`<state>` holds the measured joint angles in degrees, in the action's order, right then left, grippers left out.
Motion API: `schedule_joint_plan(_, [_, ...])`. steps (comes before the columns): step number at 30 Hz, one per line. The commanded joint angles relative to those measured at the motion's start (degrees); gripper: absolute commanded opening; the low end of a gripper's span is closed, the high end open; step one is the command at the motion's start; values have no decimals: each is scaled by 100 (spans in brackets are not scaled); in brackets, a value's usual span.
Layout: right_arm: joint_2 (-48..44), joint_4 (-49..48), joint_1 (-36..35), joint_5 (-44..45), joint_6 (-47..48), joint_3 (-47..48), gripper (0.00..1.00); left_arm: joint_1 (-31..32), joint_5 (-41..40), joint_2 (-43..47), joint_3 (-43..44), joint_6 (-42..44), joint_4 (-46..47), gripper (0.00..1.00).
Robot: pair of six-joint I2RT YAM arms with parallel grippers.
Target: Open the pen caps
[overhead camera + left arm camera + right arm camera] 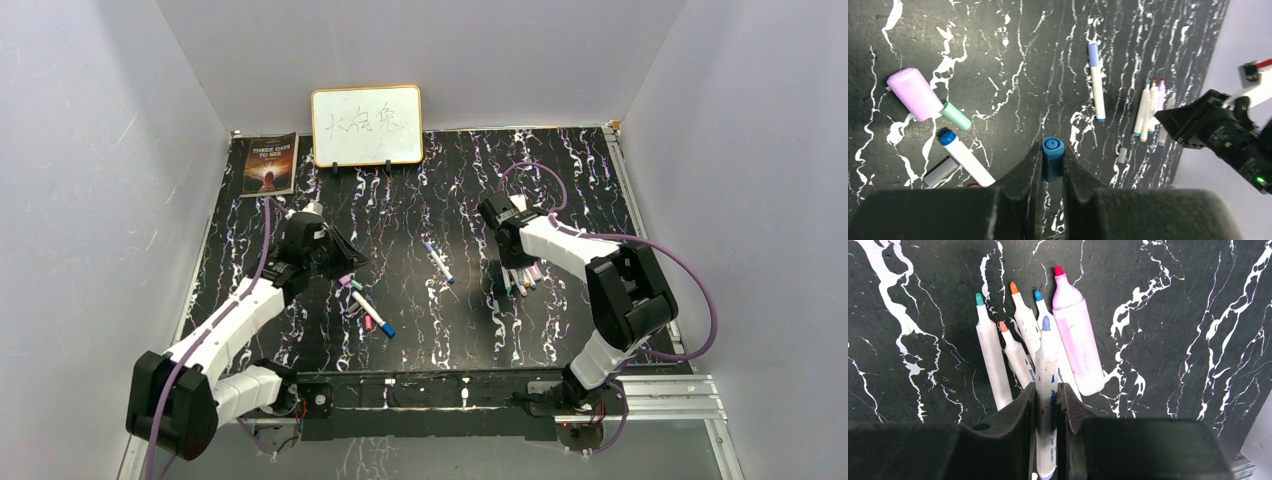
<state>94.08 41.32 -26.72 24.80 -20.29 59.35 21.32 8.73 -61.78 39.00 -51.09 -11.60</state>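
My left gripper [1052, 151] is shut on a blue pen cap [1053, 161] and holds it above the table; it shows in the top view [349, 262]. Below it lie a big pink cap [914, 93], a teal-green cap [956, 115] and a white pen with a blue end [964, 157]. My right gripper [1046, 390] is shut on a white-barrelled pen [1046, 365] with a bare blue-purple tip, over a cluster of uncapped pens [1018, 347] and a thick pink marker [1075, 337]. That cluster [522, 278] sits just before the right gripper [512, 262].
One capped white pen [438, 262] lies alone mid-table, also in the left wrist view [1096, 82]. Small grey pieces lie at left [940, 171] and centre [1122, 155]. A whiteboard [366, 125] stands against the back wall and a book lies flat near it.
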Motion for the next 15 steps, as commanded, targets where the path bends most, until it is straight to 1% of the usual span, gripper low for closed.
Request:
schedule_joint_plan(1, [17, -377, 29, 49, 137, 233, 15, -31, -163, -362, 179, 218, 7, 0])
schedule_joint_plan(5, [31, -422, 29, -55, 140, 237, 20, -32, -308, -804, 350, 299, 52, 0])
schedule_joint_plan(11, [52, -458, 27, -98, 157, 232, 22, -36, -564, -1332, 544, 430, 103, 0])
schedule_joint_plan(15, [-7, -439, 28, -191, 156, 278, 26, -40, -660, -1469, 630, 491, 89, 0])
